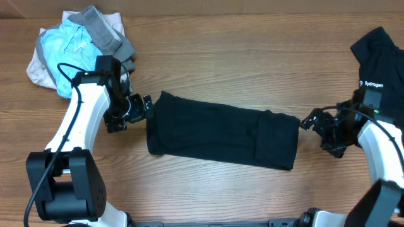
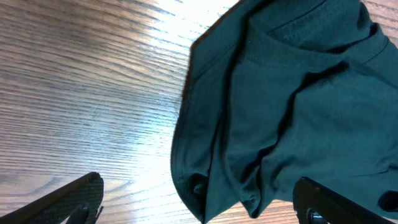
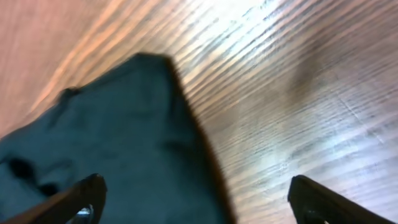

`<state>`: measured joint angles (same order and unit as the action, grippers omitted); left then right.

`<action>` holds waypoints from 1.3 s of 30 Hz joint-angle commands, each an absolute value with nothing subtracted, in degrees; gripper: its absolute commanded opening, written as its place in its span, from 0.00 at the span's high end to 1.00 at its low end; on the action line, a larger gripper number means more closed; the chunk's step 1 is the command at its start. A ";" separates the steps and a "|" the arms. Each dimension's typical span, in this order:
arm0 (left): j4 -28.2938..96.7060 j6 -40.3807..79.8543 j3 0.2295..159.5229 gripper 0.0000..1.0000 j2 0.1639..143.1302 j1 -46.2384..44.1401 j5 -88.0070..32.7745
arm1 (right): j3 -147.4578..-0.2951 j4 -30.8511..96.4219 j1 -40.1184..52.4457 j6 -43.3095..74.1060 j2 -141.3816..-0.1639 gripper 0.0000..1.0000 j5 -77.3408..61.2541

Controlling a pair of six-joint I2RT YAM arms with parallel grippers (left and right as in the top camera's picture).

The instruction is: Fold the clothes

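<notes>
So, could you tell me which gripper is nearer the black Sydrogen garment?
Right. The right gripper sits close beside the Sydrogen garment; the left gripper is at the far end of the folded black garment.

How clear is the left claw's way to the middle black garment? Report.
Likely reachable: the open left claw sits right at the garment's left edge, with nothing between them.

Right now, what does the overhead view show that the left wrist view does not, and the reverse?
Only overhead: the whole garment as a long folded strip, the right gripper beside its right end, and the bundle and the lettered garment in the top corners. Only left wrist: stitched hems and wrinkles at the strip's left end, seen close. Both: the garment, the wooden table and the open left gripper.
</notes>
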<state>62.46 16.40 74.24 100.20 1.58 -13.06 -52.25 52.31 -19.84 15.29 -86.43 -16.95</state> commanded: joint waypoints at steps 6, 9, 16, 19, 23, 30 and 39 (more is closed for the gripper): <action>62.35 16.75 73.91 0.00 100.38 1.30 -12.93 | -48.05 48.49 -19.84 13.32 -90.04 0.05 -21.56; 62.33 16.75 73.91 0.00 100.38 1.30 -12.93 | -46.46 48.01 -19.84 12.88 -90.04 0.05 -21.74; 62.33 16.75 73.91 0.00 100.38 1.30 -12.93 | -38.59 39.97 -19.84 12.19 -90.04 0.06 -27.90; 62.33 16.75 73.91 0.00 100.38 1.30 -12.93 | -37.80 39.44 -19.84 12.19 -90.04 0.06 -31.09; 62.33 16.75 73.91 0.00 100.38 1.30 -12.93 | -37.80 40.51 -19.84 12.23 -90.04 0.13 -32.62; 62.33 16.75 73.91 0.00 100.38 1.30 -12.93 | -37.71 40.73 -19.79 12.21 -90.04 0.21 -34.24; 62.33 16.75 73.91 0.00 100.38 1.30 -12.93 | -35.68 35.83 -17.96 12.58 -90.04 0.21 -34.20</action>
